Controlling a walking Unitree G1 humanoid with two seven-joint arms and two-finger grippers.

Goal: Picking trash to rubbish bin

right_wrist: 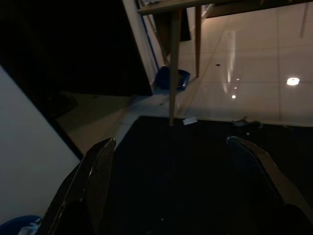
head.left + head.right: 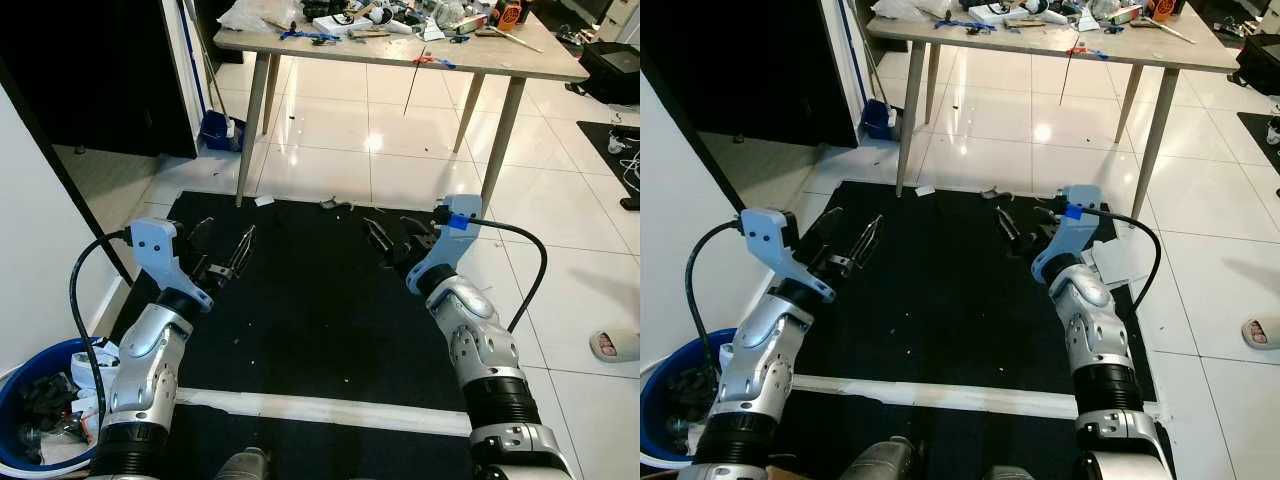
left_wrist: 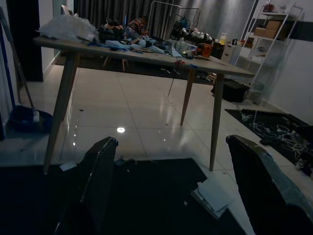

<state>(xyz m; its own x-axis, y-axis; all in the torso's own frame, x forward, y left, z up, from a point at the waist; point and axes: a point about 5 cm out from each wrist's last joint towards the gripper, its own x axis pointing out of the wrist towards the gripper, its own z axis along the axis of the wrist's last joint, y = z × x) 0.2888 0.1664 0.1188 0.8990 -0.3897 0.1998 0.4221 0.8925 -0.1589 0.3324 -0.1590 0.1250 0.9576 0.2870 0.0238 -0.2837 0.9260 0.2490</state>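
- A lived-in home room, used partly as a workshop.
- At 12 o'clock, a wooden-legged desk point(image 2: 500, 62) heaped with tools and clutter.
- Glossy white floor tiles point(image 2: 380, 150), a black mat point(image 2: 310, 300).
- A slipper point(image 2: 614, 345) at 3 o'clock.
- White shelving point(image 3: 274, 44) holding boxes.

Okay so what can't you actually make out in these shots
- Rubbish bin: head views, cut off by the frame's lower left corner.
- Table clutter: too small to identify.
- Scraps at the mat's far edge: too small.
- Wrist views: floor too dark.
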